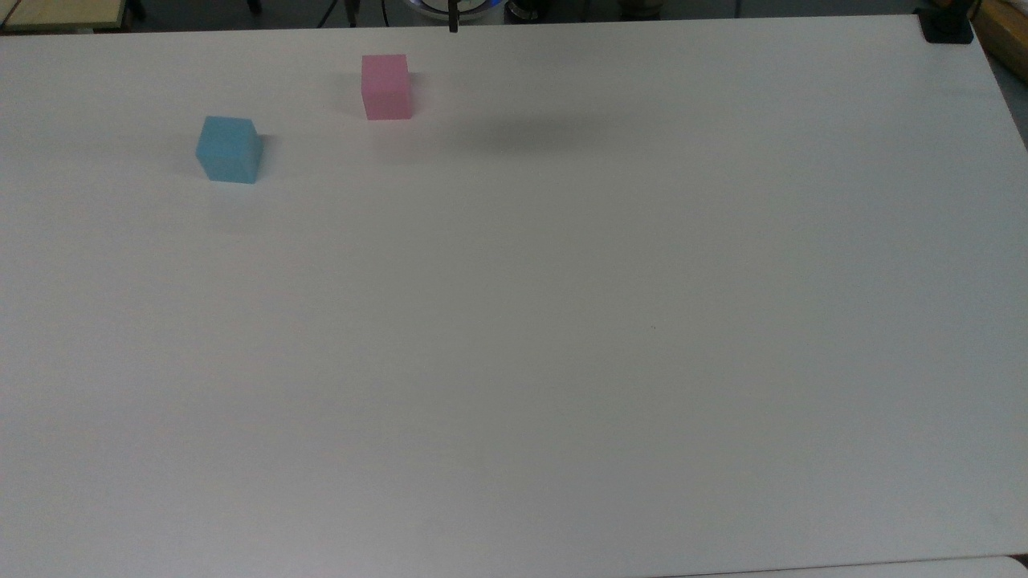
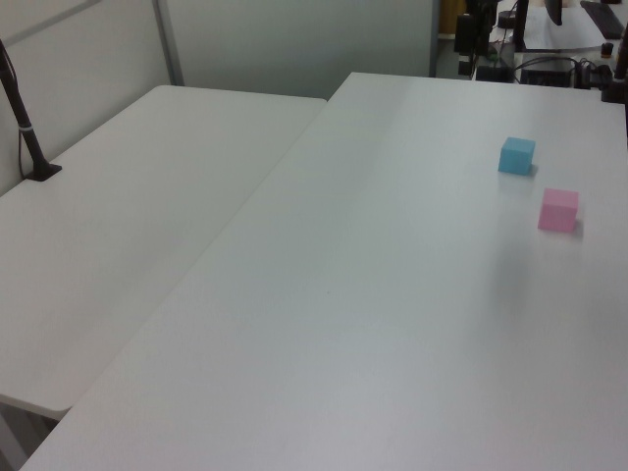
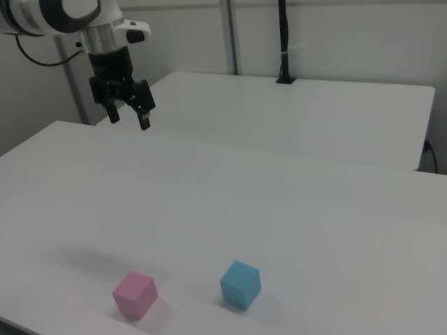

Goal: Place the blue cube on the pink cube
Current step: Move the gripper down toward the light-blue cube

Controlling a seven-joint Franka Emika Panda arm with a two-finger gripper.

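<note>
The blue cube rests on the white table, a short gap from the pink cube. Both sit flat and apart, with nothing on top of either. In the right view my gripper hangs high above the table at the upper left, well away from both cubes. It is open, fingers pointing down, and holds nothing.
A second white table adjoins this one, with a black clamped post on it. A black clamp sits at the top view's far right corner. Cluttered desks lie beyond the far edge.
</note>
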